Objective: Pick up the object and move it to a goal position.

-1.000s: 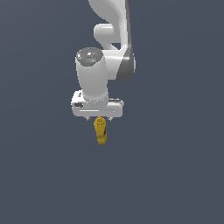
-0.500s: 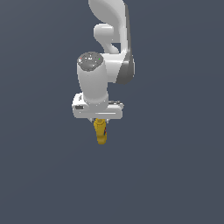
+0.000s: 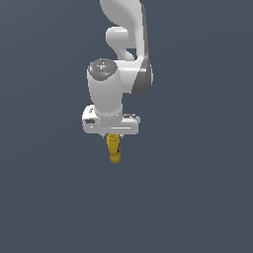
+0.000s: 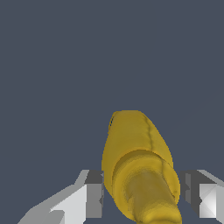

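Bottle (image 3: 114,149), yellow and small, is seen standing just below the white hand of the arm (image 3: 118,79) in the exterior view. In the wrist view it (image 4: 140,170) is bracketed by the jaws (image 4: 146,194), whose pads lie against or just beside its sides; it is taken as gripped, nozzle toward the camera.

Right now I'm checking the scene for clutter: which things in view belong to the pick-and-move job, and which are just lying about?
Part of the job:
- yellow bottle, standing under the tool
- tool, its fingers on either side of the bottle

Lying about:
- nothing else shows in either view; only a plain dark background
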Controlling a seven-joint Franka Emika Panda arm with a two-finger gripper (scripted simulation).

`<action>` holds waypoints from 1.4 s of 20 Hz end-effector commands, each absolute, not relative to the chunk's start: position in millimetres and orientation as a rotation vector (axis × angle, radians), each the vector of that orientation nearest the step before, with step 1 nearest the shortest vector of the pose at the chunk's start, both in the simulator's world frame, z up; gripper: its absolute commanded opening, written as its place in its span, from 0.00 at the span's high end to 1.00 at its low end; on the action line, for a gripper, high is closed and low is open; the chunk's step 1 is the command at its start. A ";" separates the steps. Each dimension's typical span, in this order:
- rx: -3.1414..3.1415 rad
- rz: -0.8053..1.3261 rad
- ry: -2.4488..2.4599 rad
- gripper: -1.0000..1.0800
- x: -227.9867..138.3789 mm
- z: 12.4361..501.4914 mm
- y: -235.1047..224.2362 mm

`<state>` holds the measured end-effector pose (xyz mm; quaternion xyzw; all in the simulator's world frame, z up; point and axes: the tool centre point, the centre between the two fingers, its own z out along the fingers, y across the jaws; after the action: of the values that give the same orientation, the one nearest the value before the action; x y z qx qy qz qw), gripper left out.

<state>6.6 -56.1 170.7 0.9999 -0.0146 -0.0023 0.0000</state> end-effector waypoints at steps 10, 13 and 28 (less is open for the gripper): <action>3.140 0.001 -0.045 1.00 23.7 222.3 -8.6; 3.140 0.001 -0.045 1.00 30.7 243.2 11.4; 3.141 0.000 -0.045 1.00 66.8 340.5 104.4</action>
<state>62.9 97.3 327.8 0.9999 -0.0139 -0.0040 0.0008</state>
